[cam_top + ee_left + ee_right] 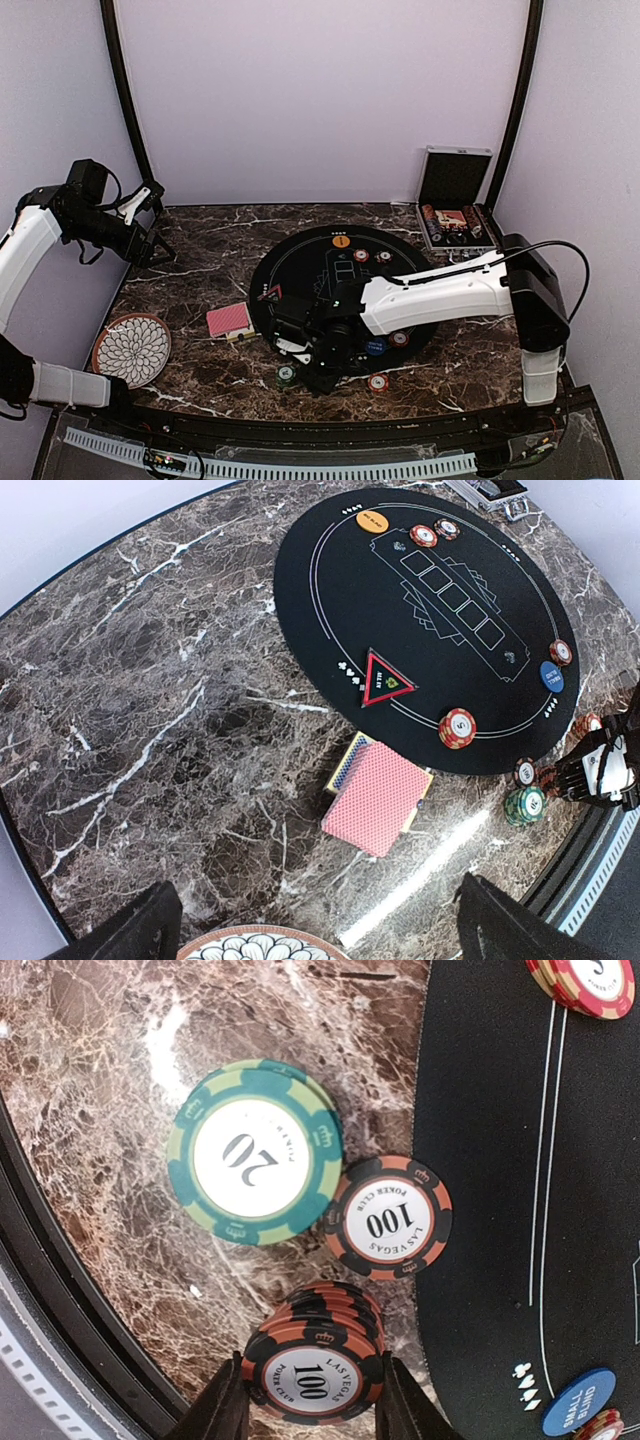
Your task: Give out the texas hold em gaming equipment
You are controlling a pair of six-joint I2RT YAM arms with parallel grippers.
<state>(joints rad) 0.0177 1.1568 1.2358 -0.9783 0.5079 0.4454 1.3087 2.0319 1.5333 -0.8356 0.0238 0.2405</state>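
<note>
Dark marble counter (200, 270) inside white walls, black oval mat (300, 262) in the middle.

Left to right:
- left end effector (158, 222) hangs high at far left, fingers spread, released, nothing in it.
- flower plate (131, 350) sits near left.
- red-backed cards (229, 320) lie flat, backs up, just left of the mat.
- orange button (341, 240) is at the mat's far edge, with a red chip pile (361, 255) just right of it.
- green 20 stack (253, 1152) is on the counter off the mat's near edge. It touches a single 100 chip (388, 1218) that laps onto the mat rim.
- 100 chip stack (315, 1355) is just beside those two, and the right end effector (312, 1390) straddles it. The fingers (222, 1412) sit against two opposite sides, so it is grasping the stack as far as the wrist view shows. The stack appears to rest on the counter, not lifted.
- blue button (580, 1400) is on the mat, to the right.
- chip case (455, 205) stands open at far right.

Risks:
- The stack looks sheared, its top chips offset from the lower ones. A squeeze on a skewed column would likely splay it and lower chips could slip out.
- If the grip catches only the upper chips, the rest gets left behind.
- The single chip and the green stack are close enough to be nudged on the lift.
- The counter's near edge is close, so a dropped chip could roll off.

Orientation: the chips are round, so no heading in plan. Faces are up and the "100" print is legible. The stack's long axis runs up from the counter and seems to lean, though the camera angle may exaggerate that.
</note>
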